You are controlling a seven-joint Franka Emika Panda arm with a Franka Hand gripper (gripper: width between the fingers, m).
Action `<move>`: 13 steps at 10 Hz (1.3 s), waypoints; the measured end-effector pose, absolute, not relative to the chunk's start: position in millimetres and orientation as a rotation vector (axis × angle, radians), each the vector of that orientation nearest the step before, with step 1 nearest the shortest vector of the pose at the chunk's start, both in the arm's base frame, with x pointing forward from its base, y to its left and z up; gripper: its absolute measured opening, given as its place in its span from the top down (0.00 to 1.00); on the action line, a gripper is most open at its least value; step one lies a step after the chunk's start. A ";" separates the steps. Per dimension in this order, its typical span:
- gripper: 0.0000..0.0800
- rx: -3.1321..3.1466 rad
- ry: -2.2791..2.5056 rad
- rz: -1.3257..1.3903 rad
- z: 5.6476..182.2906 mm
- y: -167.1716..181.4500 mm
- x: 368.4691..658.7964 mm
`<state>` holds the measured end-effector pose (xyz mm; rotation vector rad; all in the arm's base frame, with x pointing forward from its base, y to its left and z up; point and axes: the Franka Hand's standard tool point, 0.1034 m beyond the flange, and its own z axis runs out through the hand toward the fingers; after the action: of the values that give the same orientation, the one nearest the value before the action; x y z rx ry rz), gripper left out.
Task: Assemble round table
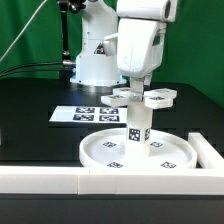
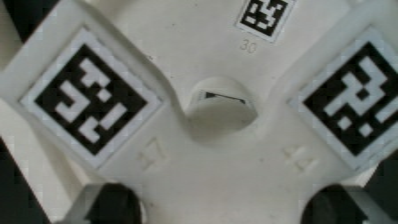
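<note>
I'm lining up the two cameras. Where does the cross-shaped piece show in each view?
Exterior view: the cross-shaped piece sits under the gripper, above the post standing on the disc.
Wrist view: it fills the picture.
Shared landmark: its square tags.

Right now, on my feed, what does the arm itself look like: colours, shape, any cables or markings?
The arm is glossy white with rounded, bulbous joint housings and dark seams between segments. The wrist housing is a boxy white-grey block. A black cable runs near its base. In the wrist view, the fingertips show as dark, rounded pads. No markings on the arm are legible.
</note>
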<state>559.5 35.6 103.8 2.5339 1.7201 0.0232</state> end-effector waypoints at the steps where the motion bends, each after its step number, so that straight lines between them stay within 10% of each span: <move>1: 0.45 2.545 1.704 0.024 103.8 35.3 559.5; 13: 0.45 3.098 -0.259 -0.020 101.8 41.5 549.5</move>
<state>549.5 41.5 101.8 3.0978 -0.2588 -0.0198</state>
